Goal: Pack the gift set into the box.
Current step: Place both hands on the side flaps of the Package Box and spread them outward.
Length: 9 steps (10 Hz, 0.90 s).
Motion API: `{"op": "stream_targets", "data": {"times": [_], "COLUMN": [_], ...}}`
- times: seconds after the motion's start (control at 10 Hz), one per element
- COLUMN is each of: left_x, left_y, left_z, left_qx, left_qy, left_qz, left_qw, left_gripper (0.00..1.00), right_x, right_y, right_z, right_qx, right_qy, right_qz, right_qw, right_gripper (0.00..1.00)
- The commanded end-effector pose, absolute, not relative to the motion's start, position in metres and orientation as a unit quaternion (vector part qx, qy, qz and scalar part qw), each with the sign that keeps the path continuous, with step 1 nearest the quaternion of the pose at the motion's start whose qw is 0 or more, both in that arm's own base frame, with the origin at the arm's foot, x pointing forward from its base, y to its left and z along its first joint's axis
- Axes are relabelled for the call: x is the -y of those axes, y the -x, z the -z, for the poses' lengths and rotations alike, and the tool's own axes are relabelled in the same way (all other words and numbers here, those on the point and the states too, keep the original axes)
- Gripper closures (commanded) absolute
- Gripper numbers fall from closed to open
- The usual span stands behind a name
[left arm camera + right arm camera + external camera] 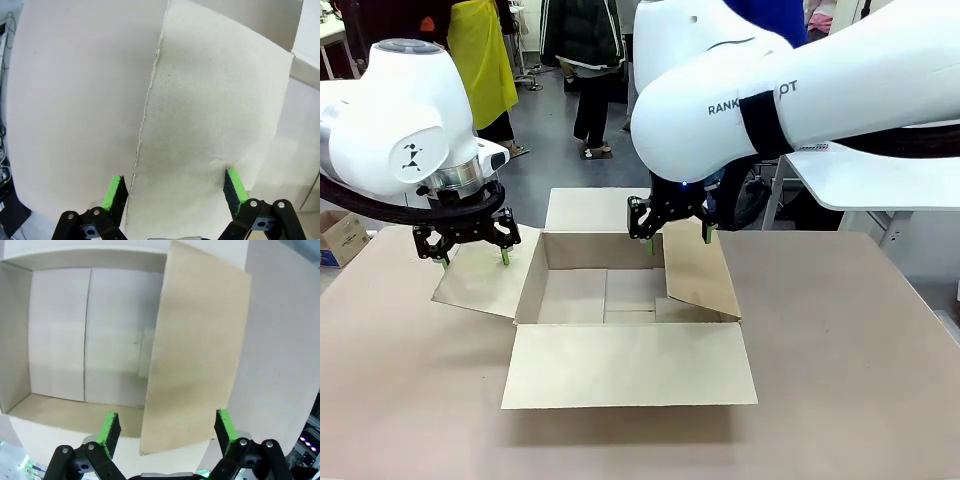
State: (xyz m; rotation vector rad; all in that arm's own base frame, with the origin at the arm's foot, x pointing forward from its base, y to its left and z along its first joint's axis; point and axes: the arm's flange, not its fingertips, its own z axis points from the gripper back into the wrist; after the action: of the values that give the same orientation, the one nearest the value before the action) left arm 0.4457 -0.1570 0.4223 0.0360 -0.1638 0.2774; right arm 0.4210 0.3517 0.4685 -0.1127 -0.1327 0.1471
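The box [605,250], a plain brown carton, stands at the middle of the table [840,340] with its mouth facing straight up and its floor bare. Its long axis runs across the table from the robot's left to its right, and the two long flaps lie on the near and far sides. The near flap [630,365] is folded fully outward and flat, and the far flap [585,208] lies back behind the box. The left flap [485,280] slopes outward and down. The right flap [700,275] is the exception: it appears to lean inward over the right end of the mouth.

The left gripper [475,258] hovers above the box's left flap with its fingers spread and nothing between them. In the left wrist view the same gripper [175,192] straddles that flap [215,125]. The right gripper [678,240] hangs over the far end of the box's right flap, likewise spread and empty. In the right wrist view it [167,427] looks down on that flap [195,350] and the box's floor beside it.

The step in hand is judged to be preparation of the box, that is, opening the flaps. Packing proper has not begun. The next move probably calls for pressing the right flap outward until the mouth is unobstructed. The gift set should then go in with its long side parallel to the box's long axis.
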Motion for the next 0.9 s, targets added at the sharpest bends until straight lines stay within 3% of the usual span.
{"op": "stream_targets", "data": {"times": [0.0,0.1,0.4,0.8], "left_x": [0.157,0.157,0.157,0.157], "left_y": [-0.446,-0.446,-0.446,-0.446], "left_z": [-0.424,-0.424,-0.424,-0.424], "left_qx": [0.087,0.087,0.087,0.087], "left_qy": [-0.029,-0.029,-0.029,-0.029], "left_qz": [-0.144,-0.144,-0.144,-0.144], "left_qw": [0.985,0.985,0.985,0.985], "left_gripper": [0.00,0.00,0.00,0.00], "right_x": [-0.366,-0.370,-0.380,-0.362], "right_y": [-0.422,-0.430,-0.444,-0.437], "right_z": [-0.455,-0.447,-0.407,-0.406], "right_qx": [0.064,0.073,0.089,0.132], "right_qy": [0.059,0.048,0.126,0.194], "right_qz": [-0.098,-0.089,-0.010,0.039], "right_qw": [0.991,0.992,0.988,0.971], "right_gripper": [0.00,0.00,0.00,0.00]}}
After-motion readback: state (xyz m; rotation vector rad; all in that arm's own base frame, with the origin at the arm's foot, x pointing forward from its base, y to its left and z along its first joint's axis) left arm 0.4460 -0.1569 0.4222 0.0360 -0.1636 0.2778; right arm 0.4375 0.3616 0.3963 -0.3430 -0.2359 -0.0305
